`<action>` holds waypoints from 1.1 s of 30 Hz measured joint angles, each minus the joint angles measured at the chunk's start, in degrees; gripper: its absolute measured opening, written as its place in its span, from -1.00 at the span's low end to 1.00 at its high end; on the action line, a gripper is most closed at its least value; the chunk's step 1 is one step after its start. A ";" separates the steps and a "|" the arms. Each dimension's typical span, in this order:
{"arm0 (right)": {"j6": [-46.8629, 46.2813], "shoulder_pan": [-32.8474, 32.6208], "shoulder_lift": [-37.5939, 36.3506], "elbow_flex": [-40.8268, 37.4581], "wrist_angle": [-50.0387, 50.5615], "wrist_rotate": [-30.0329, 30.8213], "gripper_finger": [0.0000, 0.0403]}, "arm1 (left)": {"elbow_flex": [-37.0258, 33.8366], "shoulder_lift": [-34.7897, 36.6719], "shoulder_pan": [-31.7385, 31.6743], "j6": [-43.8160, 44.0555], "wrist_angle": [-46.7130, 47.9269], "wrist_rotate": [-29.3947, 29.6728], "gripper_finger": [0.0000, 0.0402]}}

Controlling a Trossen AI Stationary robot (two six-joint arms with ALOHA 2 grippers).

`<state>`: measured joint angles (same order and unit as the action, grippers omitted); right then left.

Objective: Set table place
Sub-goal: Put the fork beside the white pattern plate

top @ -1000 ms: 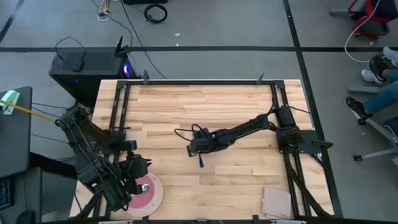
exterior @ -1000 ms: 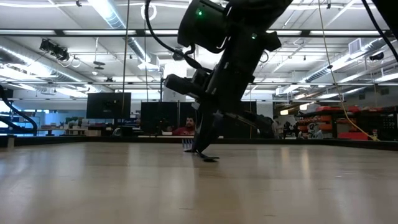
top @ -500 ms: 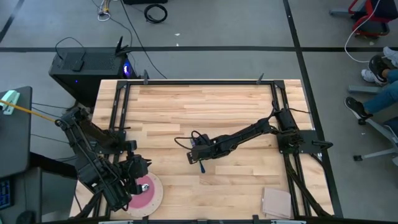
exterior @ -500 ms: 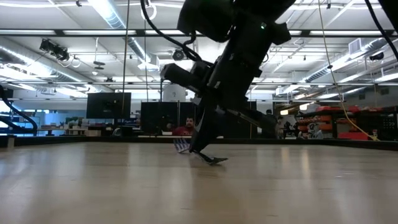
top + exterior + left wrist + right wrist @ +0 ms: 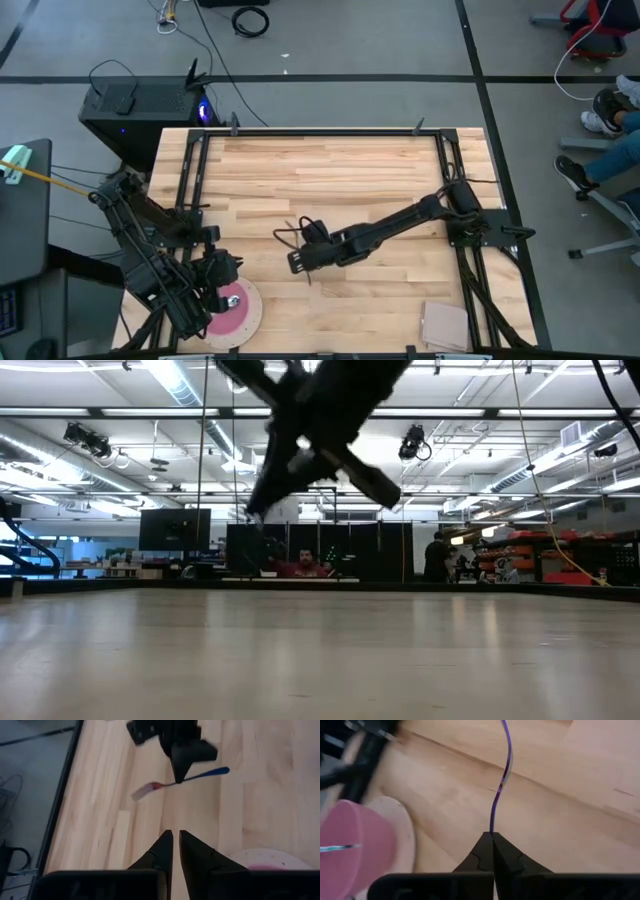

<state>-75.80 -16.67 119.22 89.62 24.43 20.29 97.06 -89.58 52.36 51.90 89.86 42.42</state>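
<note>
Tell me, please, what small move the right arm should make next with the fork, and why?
Probably carry it on toward the plate. The right hand is shut on the fork, which is lifted off the table, while the plate with the pink bowl sits at the near left corner under the left hand.

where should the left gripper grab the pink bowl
Take the bowl by its rim, one finger inside and one outside, coming straight down. It sits on the plate, whose edge would likely block a low side approach. The left gripper, now shut, is well above it. The right gripper holds the fork.
</note>
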 joint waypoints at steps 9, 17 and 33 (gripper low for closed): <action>-6.23 -5.43 1.04 1.58 -1.13 7.95 -1.00 | 0.00 0.00 0.00 0.00 0.00 -3.29 -0.80; -6.54 -7.19 3.99 1.58 -9.27 9.88 -1.00 | 0.00 -0.03 0.00 0.00 -0.09 -3.31 -0.84; -5.44 -8.85 16.60 7.85 -23.84 9.76 -1.00 | 0.01 -0.02 0.00 -0.01 0.04 -3.83 -0.85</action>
<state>-81.24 -25.53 135.82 97.47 0.59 30.05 97.07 -89.60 52.36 51.89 89.91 38.59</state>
